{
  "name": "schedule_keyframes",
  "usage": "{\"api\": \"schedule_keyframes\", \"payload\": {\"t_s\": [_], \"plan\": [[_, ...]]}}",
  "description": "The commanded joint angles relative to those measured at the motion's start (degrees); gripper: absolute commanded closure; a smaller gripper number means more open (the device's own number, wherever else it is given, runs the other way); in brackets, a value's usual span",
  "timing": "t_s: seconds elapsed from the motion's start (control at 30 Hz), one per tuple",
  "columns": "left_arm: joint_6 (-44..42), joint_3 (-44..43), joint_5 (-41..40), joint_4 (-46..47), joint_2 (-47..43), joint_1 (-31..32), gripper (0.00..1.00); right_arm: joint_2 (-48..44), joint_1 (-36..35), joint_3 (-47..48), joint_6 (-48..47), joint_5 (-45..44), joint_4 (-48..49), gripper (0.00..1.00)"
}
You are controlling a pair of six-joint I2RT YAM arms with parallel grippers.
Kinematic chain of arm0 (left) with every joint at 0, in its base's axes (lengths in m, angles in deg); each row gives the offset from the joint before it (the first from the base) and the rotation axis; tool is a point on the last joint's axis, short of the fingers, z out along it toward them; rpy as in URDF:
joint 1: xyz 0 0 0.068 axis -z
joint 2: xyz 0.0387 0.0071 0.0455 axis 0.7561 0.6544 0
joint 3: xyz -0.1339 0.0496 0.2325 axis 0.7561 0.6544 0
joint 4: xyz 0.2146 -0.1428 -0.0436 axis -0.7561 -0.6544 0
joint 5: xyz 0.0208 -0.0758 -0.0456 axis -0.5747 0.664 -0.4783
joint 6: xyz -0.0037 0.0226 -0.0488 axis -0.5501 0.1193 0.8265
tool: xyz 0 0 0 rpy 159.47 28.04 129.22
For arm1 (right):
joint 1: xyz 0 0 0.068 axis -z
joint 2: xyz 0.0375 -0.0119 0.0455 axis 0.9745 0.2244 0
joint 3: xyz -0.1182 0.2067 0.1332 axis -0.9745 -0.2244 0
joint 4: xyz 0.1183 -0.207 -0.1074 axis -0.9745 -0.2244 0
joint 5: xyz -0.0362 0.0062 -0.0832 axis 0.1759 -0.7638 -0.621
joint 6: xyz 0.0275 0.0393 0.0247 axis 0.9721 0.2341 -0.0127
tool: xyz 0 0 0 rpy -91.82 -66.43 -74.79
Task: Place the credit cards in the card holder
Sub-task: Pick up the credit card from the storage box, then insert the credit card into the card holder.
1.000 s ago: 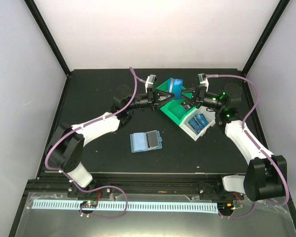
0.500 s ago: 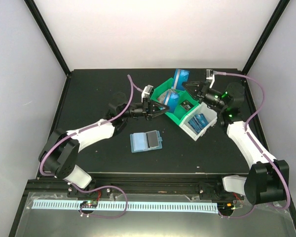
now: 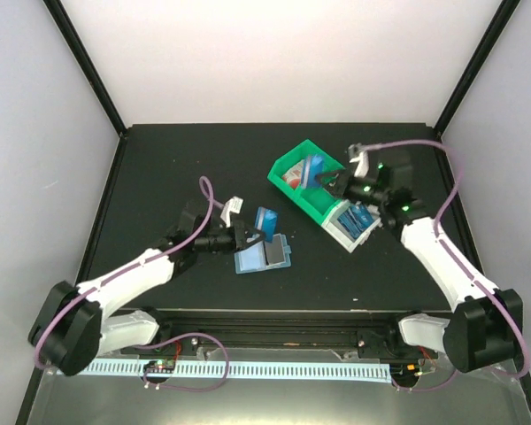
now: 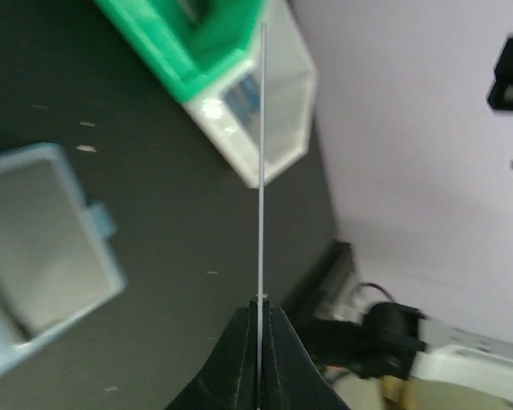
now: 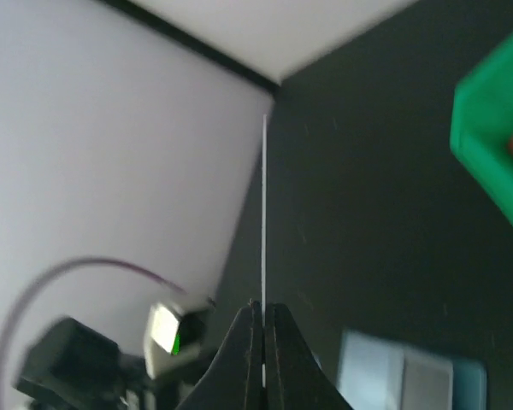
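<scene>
- Fingers of the left gripper (image 3: 250, 233) are pinched tight on a blue credit card (image 3: 266, 220) in the top view. They hold it on edge well above the table, in this view near the far edge of the card holder (image 3: 262, 255), which lies open and flat on the black table (image 3: 159, 168).
- In the same view the right gripper (image 3: 330, 181) is likewise clamped on a second credit card (image 3: 314, 167), held above the green bin (image 3: 301, 199). The white bin (image 3: 339, 233) sits against the green one, with more blue cards (image 3: 361, 215) inside.
- In the left wrist view the two black fingers (image 4: 238, 359) meet on the card, which shows edge-on as a thin pale line (image 4: 261, 171). The open card holder (image 4: 34, 248) lies to the left on the table, and both bins sit at the top, green (image 4: 188, 47) over white (image 4: 282, 111).
- In the right wrist view the fingers (image 5: 244, 359) are closed on the second card, again a thin line seen edge-on (image 5: 264, 213). The card holder (image 5: 402, 376) appears blurred at the lower right, well apart from this card. A corner of the green bin (image 5: 496, 145) shows at the right edge.
</scene>
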Motion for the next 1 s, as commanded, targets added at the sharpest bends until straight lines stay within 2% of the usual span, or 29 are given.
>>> {"api": "schedule_keyframes", "payload": {"t_s": [0.0, 0.13, 0.33, 0.5, 0.67, 0.87, 0.97], "plan": [[-12.46, 2.4, -16.75, -16.3, -6.8, -0.51, 0.98, 0.7, -8.8, -5.69, -7.18, -6.63, -10.39, 0.99], [-11.15, 5.23, -21.73, -18.14, -9.37, -0.75, 0.98, 0.77, -17.34, -11.29, -2.48, -12.61, -6.89, 0.99], [-9.53, 7.61, -26.7, -20.84, -11.71, -0.73, 0.98, 4.38, -27.76, -13.5, 2.33, -19.61, -1.86, 0.99], [-10.67, 10.15, -26.32, -22.38, -14.1, -0.76, 0.98, 11.77, -30.7, -12.61, 2.77, -20.31, 3.32, 0.99], [-8.89, 15.48, -23.04, -15.71, -15.66, -0.69, 0.99, 18.69, -33.07, -12.56, -0.24, -17.94, 9.63, 0.99], [-7.75, 17.7, -20.25, -8.18, -12.87, -0.75, 0.99, 22.51, -33.63, -13.61, -0.93, -19.2, 11.8, 0.99], [-8.58, 16.05, -19.23, -9.67, -12.8, -0.7, 0.99, 22.23, -33.65, -14.67, -0.57, -21.7, 12.18, 0.99]]}}
